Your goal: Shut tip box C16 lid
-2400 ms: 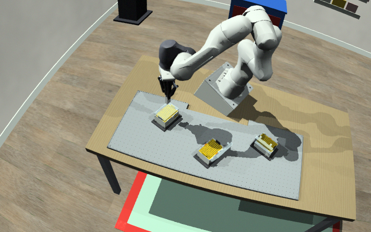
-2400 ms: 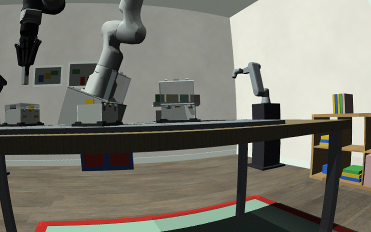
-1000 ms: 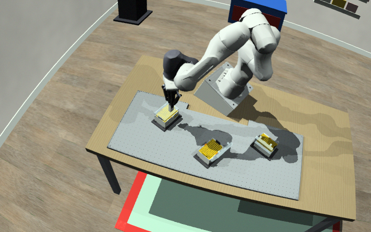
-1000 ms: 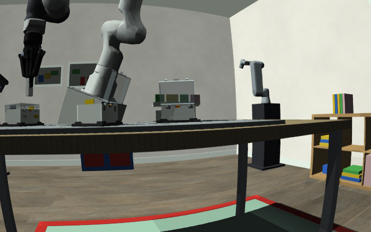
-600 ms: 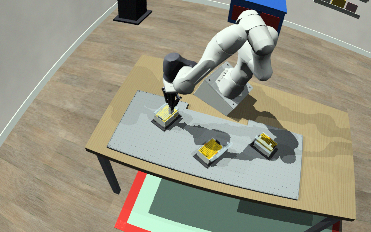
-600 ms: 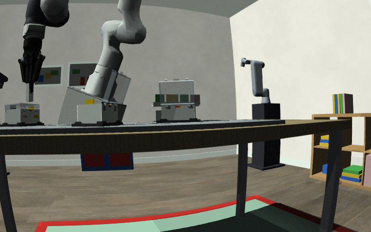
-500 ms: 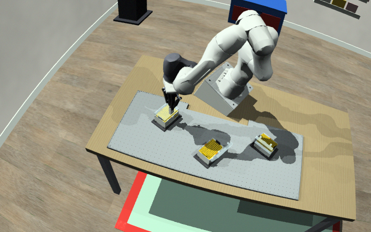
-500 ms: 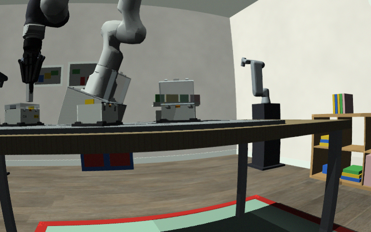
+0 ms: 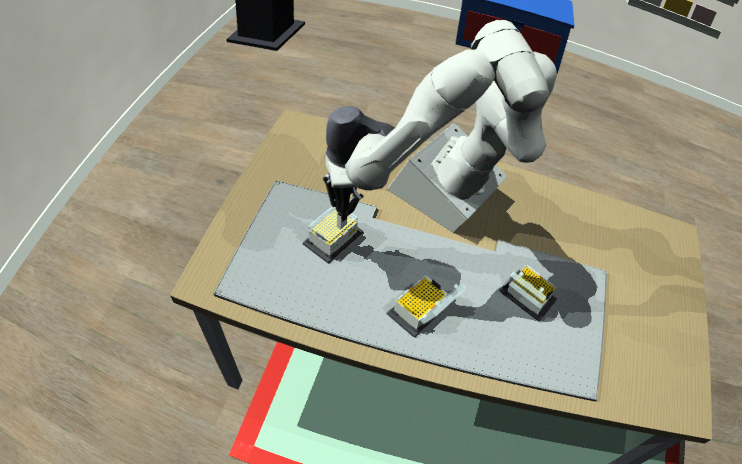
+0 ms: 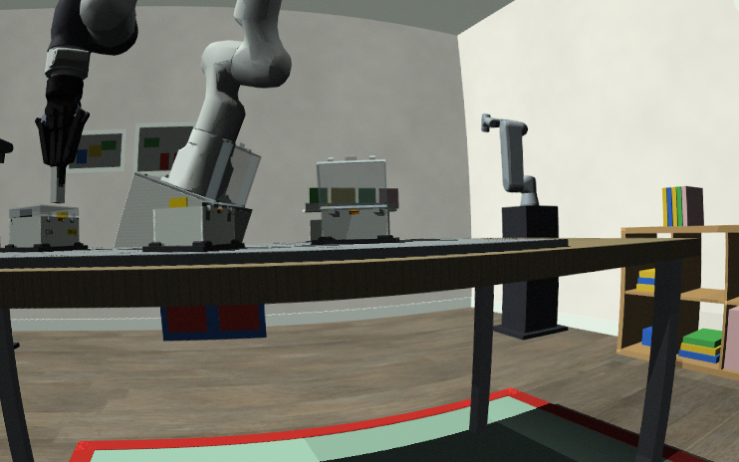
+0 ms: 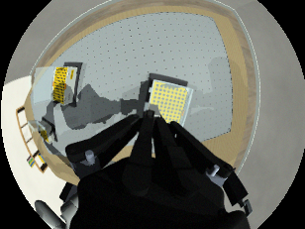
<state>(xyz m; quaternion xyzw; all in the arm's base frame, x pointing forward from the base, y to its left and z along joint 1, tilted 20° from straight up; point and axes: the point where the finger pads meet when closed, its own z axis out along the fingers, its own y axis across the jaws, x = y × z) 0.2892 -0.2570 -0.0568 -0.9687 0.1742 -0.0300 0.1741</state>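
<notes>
On the grey mat [image 9: 306,306] C16 [image 10: 43,226] sits rightmost from where I stand, lid down but maybe unlatched; gripper [image 10: 58,187] fully closed, empty, fingertips just above the lid — off-centre press could tip the box off its locators.
</notes>
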